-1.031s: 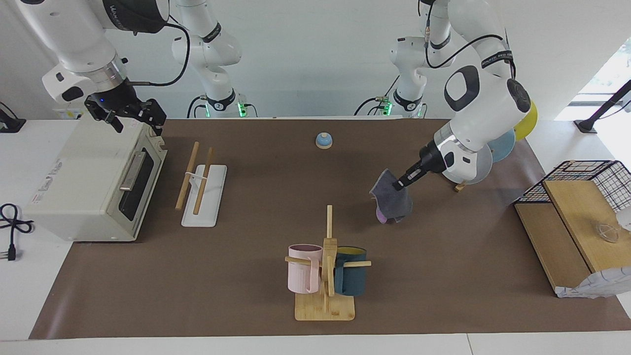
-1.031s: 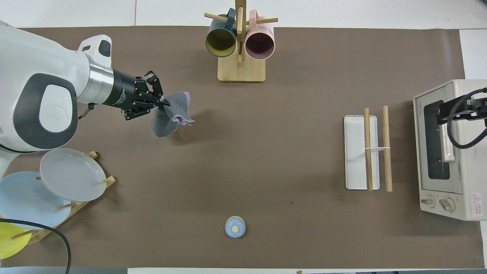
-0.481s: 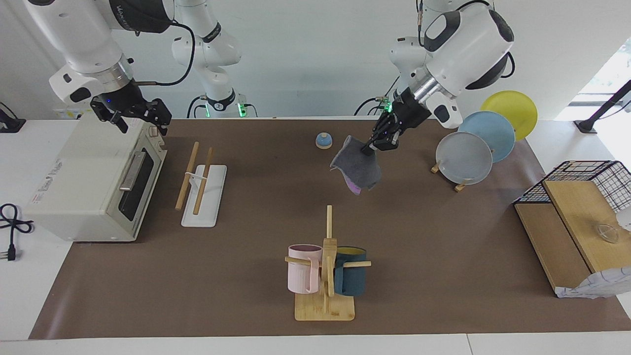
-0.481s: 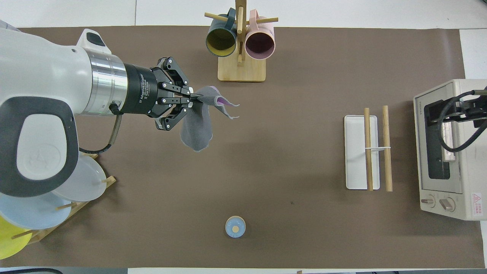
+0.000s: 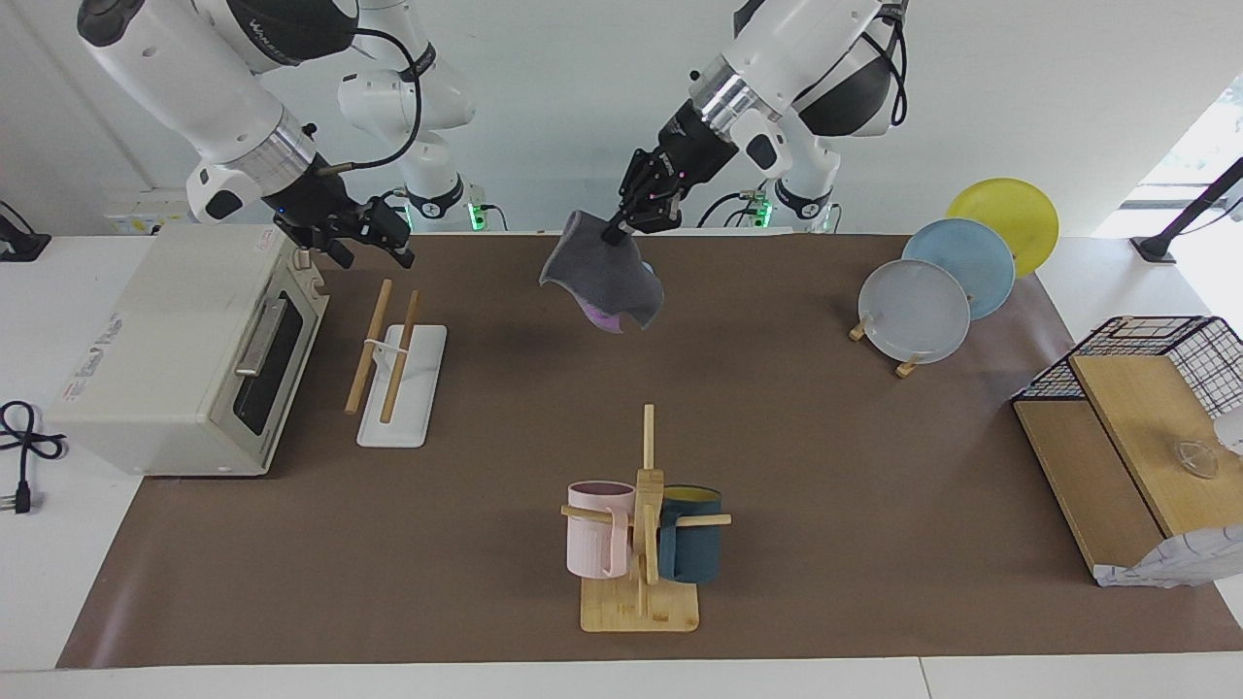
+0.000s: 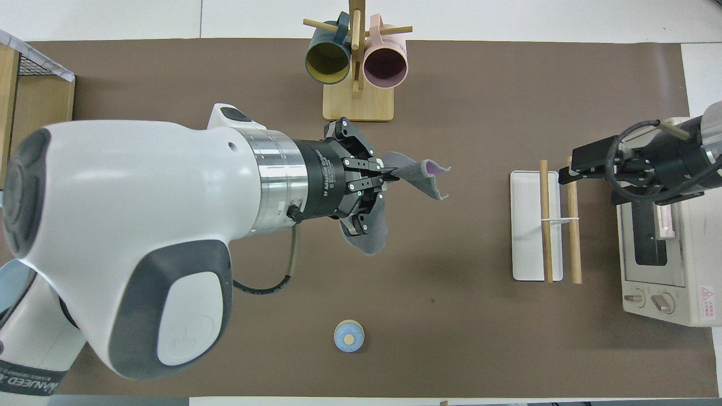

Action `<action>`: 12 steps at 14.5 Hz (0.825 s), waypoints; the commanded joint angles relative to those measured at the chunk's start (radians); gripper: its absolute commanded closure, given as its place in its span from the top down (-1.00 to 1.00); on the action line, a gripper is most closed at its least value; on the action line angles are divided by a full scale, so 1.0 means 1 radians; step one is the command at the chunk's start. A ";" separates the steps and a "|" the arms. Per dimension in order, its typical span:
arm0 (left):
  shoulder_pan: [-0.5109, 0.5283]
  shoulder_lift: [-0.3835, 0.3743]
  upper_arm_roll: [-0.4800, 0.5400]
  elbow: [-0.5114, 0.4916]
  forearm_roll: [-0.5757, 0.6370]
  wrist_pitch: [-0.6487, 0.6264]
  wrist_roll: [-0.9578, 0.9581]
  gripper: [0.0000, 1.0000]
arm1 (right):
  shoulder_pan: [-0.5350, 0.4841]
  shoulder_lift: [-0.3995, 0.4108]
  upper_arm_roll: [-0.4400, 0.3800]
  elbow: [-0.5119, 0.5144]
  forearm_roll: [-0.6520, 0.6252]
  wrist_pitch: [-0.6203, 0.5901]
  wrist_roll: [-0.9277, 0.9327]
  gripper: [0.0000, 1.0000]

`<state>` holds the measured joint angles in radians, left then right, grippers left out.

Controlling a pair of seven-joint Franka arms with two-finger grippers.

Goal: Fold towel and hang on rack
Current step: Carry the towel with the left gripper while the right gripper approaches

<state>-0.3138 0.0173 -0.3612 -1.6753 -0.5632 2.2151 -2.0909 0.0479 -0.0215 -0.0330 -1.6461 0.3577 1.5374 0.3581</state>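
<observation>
Facing view: over the last second the left tool [image 5: 618, 229] has carried the towel [image 5: 604, 276] up off the tabletop [image 5: 825, 544] from near the plate stand [image 5: 932, 291] and swung it toward the middle, so the cloth now hangs in the air, pinched by one edge between pressed-together fingertips, grey side out with a purple flap showing at the bottom. It is bunched rather than neatly folded, as far as I can judge. Meanwhile the right tool [image 5: 374, 238], its fingers spread and holding nothing, has moved off the toaster oven [image 5: 175, 359] to hover over the rack [image 5: 393, 364]. The rack's two wooden rods are bare, so hanging is still ahead; the towel has roughly a quarter of the tabletop's width left to travel.
</observation>
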 commanded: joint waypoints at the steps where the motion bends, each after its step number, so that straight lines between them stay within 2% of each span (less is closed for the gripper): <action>1: -0.056 -0.049 0.011 -0.081 -0.017 0.098 -0.072 -1.00 | -0.005 -0.026 0.002 -0.024 0.149 -0.008 0.213 1.00; 4: -0.114 -0.069 0.011 -0.139 -0.015 0.216 -0.144 -1.00 | -0.003 -0.028 0.002 -0.027 0.285 -0.007 0.477 1.00; 8: -0.140 -0.077 0.013 -0.150 -0.015 0.230 -0.188 -1.00 | 0.000 -0.038 0.004 -0.058 0.355 0.021 0.614 1.00; 12: -0.160 -0.083 0.013 -0.168 -0.011 0.285 -0.267 -1.00 | 0.079 -0.058 0.004 -0.112 0.400 0.124 0.744 1.00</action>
<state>-0.4464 -0.0302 -0.3621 -1.7949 -0.5632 2.4510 -2.3171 0.0891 -0.0348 -0.0315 -1.6890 0.7302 1.6022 1.0329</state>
